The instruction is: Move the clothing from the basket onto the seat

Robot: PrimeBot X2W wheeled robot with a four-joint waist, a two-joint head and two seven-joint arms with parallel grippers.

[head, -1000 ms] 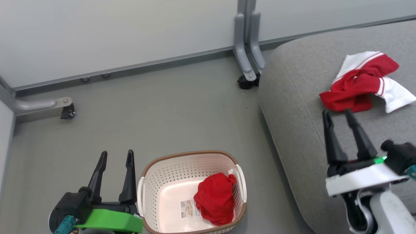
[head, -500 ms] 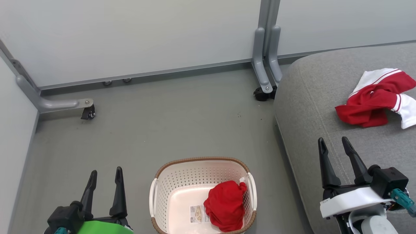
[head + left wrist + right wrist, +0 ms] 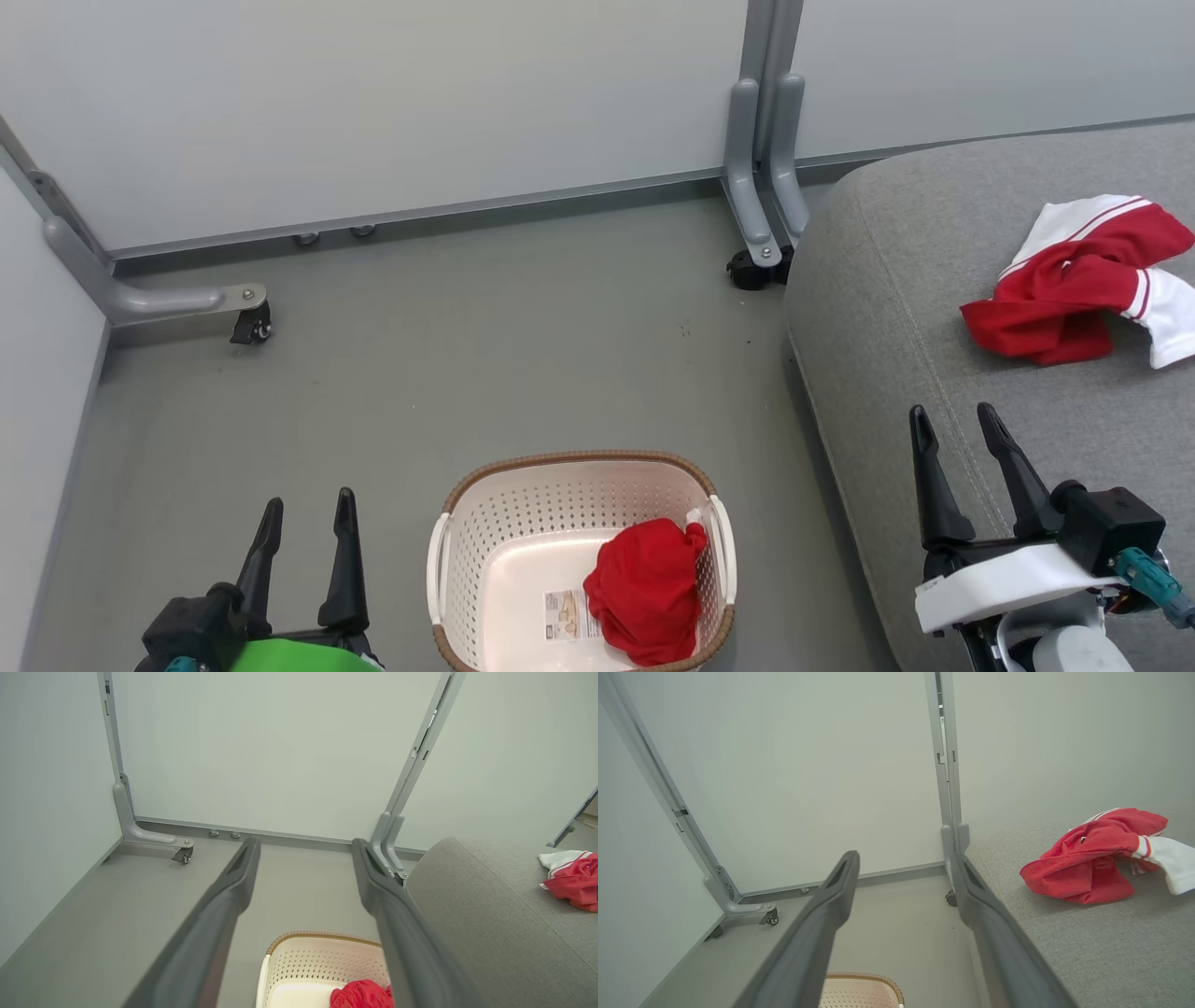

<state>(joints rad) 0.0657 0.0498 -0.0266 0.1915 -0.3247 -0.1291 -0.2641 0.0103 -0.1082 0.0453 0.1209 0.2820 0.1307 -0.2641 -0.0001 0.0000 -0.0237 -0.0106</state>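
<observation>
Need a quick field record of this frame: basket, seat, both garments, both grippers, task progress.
basket: small cream-white perforated plastic basket with brown woven-look rim, on the grey floor, left of the seat
seat: large grey fabric cushion
garment 1: crumpled red fabric garment, inside the basket, right side
garment 2: red-and-white fabric garment, lying on the seat
left gripper: open, empty, left of the basket
right gripper: open, empty, over the seat's near part
progress: one garment on seat, one left in basket
</observation>
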